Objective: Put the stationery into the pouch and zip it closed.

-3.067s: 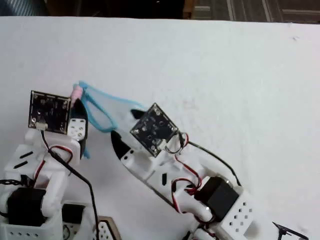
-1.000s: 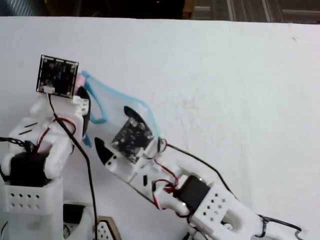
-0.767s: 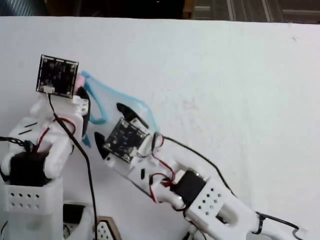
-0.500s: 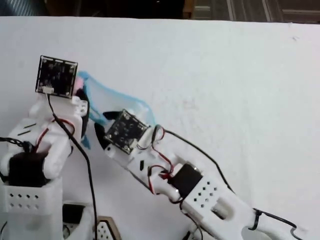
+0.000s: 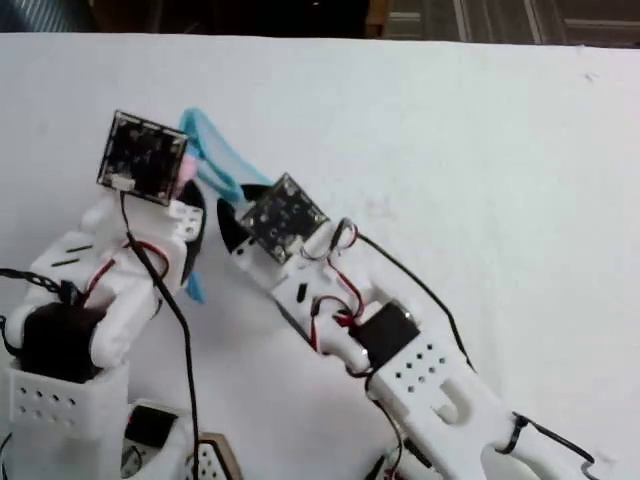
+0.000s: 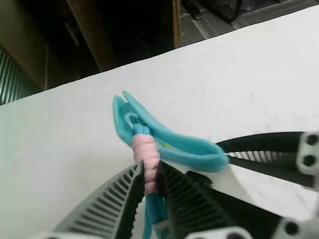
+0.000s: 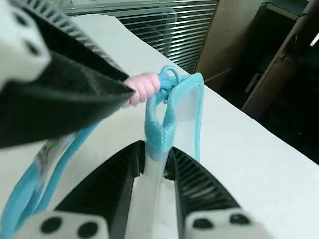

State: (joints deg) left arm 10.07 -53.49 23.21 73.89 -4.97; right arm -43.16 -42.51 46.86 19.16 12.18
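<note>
Blue pouch (image 6: 174, 144) pinched between left fingers (image 6: 119, 199), right fingers (image 7: 199, 184).

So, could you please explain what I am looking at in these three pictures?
This is a robot with two small arms, the left arm and the right arm, at a white table. One picture looks down from a fixed camera above. The other two come from a camera on each arm's wrist, looking along its gripper. Between the grippers is a blue pouch. The left gripper is pinching the pink zip pull, and the right gripper is clamped on the pouch's end.
</note>
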